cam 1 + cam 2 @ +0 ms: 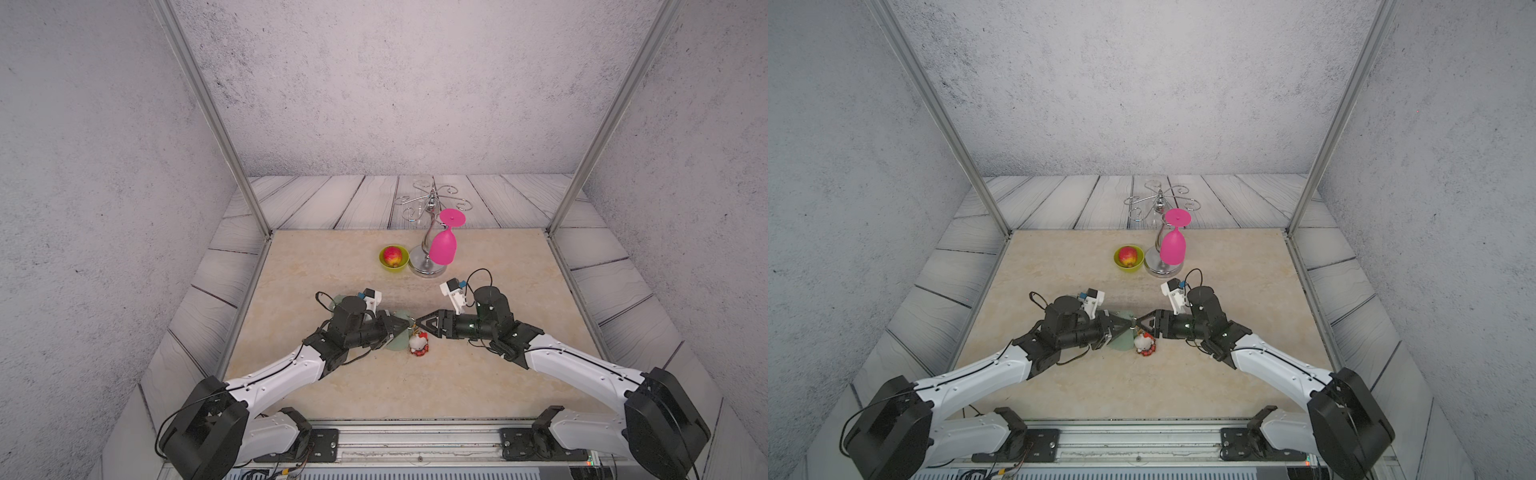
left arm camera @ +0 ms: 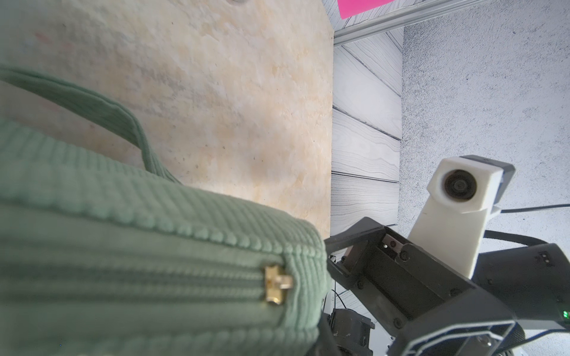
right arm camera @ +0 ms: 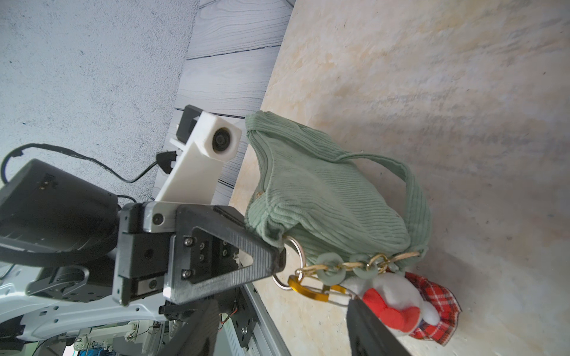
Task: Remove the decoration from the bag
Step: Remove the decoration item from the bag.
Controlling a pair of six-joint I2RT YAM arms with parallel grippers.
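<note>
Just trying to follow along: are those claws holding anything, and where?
The left gripper pinches the bag at its corner beside the gold ring. The right gripper stands open near the decoration, holding nothing.

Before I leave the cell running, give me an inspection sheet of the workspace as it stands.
Surface: beige stone-look table, flat.
Job's things: green bag held up off the table; plush toy hooked to its end by a gold clasp.
Clutter: fruit in a green bowl; pink glass hanging upside down on a silver rack.
Grippers: left gripper shut on the bag's corner; right gripper open beside the clasp.
Cables: black loops at both wrists.
Surroundings: grey walls, plank panels, metal posts.
</note>
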